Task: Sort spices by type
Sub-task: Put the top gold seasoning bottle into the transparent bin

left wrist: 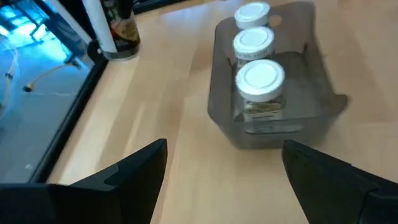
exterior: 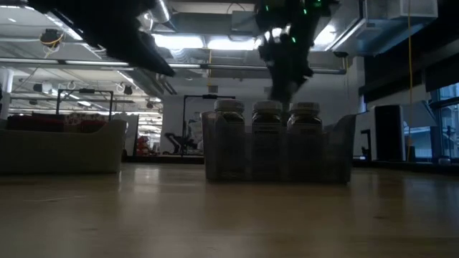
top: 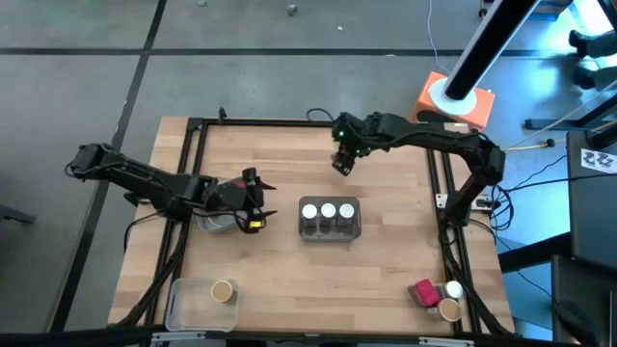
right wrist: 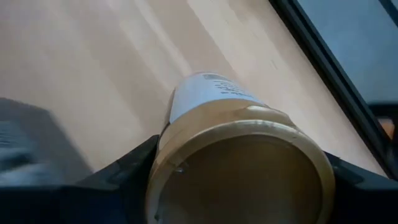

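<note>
Right gripper clamps tan-lidded jar above wooden table — left gripper wide.

A robotics lab: a wooden desk in a black metal frame, grey floor tiles, loose cables, open ceiling lights behind.

We see three jars with white lids in a clear grey-tinted tray; the table is pale wood with straight grain, framed in black. The jar in the right gripper has a tan lid and white label; both arms are black, and a magenta packet sits by the table's corner.
</note>
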Controlling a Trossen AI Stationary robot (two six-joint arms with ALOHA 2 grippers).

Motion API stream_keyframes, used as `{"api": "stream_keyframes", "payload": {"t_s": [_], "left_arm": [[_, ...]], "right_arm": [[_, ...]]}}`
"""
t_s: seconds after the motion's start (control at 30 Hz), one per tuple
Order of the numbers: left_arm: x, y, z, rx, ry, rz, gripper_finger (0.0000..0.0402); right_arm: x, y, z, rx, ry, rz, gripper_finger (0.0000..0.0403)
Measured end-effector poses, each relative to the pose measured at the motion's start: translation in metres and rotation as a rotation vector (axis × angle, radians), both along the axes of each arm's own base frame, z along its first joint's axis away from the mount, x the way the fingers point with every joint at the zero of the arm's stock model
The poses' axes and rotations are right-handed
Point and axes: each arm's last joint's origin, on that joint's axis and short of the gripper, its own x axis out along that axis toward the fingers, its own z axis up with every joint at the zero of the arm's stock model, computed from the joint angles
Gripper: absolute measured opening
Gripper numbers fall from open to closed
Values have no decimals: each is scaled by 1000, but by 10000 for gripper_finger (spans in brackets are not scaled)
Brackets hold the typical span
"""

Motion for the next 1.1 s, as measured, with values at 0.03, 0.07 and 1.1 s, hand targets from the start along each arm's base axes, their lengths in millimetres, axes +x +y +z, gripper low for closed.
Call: {"api": "stream_keyframes", "payload": {"t_s": [0.03, 0.07, 1.1], "left_arm": [[-4, -2, 2, -19, -1, 2, 303], [-9, -4, 4, -38, 1, 3, 303], [-46, -42, 4, -250, 77, -50, 303]], "right_arm": [[4, 6, 4, -4, -19, 15, 283], [7, 13, 9, -8, -38, 34, 283], [85, 219, 2, -11, -500, 620, 283]]}}
